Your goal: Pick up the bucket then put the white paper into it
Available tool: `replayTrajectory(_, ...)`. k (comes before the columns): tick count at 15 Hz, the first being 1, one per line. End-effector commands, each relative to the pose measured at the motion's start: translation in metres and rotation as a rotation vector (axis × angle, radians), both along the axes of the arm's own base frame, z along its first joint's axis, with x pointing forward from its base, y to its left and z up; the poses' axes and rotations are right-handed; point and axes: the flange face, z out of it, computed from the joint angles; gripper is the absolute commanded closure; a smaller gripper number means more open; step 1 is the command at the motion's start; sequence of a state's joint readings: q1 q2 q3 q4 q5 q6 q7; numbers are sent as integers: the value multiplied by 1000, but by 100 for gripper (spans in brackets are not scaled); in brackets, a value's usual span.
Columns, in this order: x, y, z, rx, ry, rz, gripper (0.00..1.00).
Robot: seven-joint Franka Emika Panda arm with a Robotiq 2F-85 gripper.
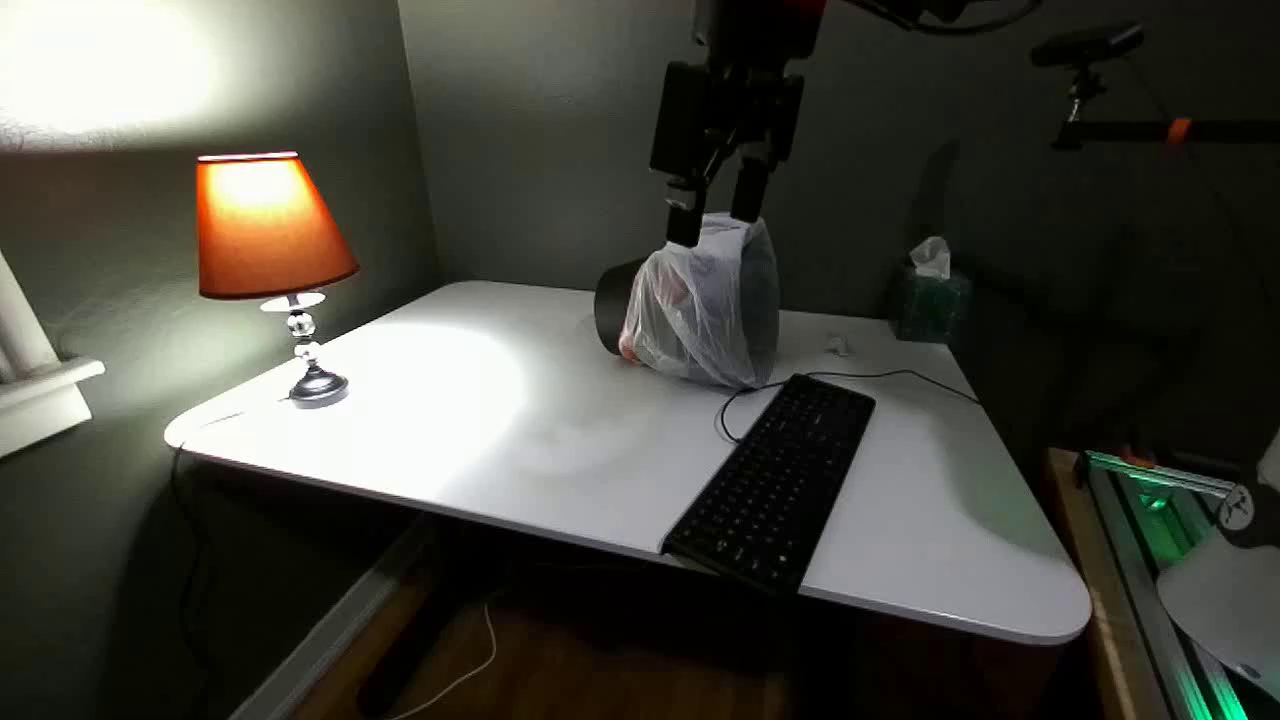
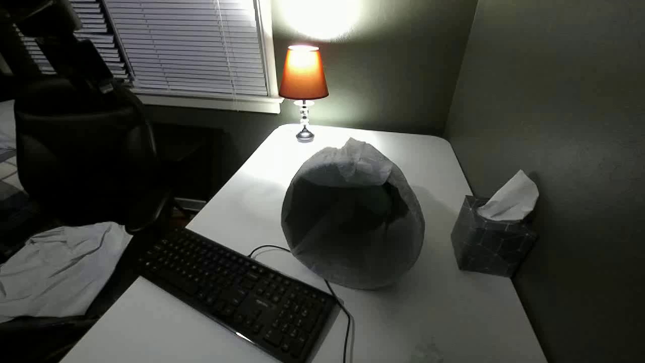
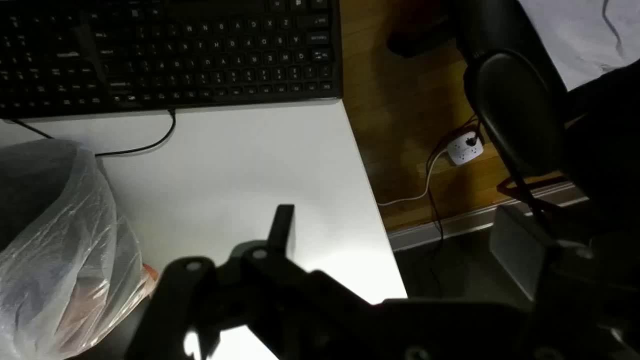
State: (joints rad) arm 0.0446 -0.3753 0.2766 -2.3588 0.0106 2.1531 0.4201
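Observation:
The bucket [image 1: 695, 310], dark and lined with a crinkly white plastic bag, lies on its side on the white table. Its open mouth faces the camera in an exterior view [image 2: 352, 247]. In the wrist view the bucket [image 3: 80, 265] is at the left edge, with something orange showing at the bag's hem. A small white crumpled scrap [image 1: 838, 345], perhaps the paper, lies on the table beyond the bucket's mouth; I cannot tell surely. My gripper [image 1: 717, 215] is open and empty, raised and apart from the bucket. In the wrist view the gripper's fingers [image 3: 402, 237] are wide apart.
A black keyboard [image 1: 775, 480] with a cable lies by the bucket, overhanging the table edge. A tissue box [image 2: 494, 242] with a white tissue stands by the wall. A lit orange lamp [image 1: 265, 230] stands at the far corner. A black chair [image 2: 85, 151] is beside the table.

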Motion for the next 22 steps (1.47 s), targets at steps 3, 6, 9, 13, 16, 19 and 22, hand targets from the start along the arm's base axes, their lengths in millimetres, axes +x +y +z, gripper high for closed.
replayTrajectory(3, 0, 0, 1, 0, 1, 0, 0)
replayTrajectory(6, 0, 0, 1, 0, 1, 0, 0)
replayTrajectory(9, 1, -2, -2, 8, 51, 14, 0)
replayTrajectory(13, 14, -62, 2, 44, -7, -199, 0)
replayTrajectory(16, 19, -108, 6, 89, -57, -344, 0)
replayTrajectory(19, 23, -146, 7, 110, -135, -462, 0)
replayTrajectory(22, 21, -182, 3, 111, -224, -578, 0)
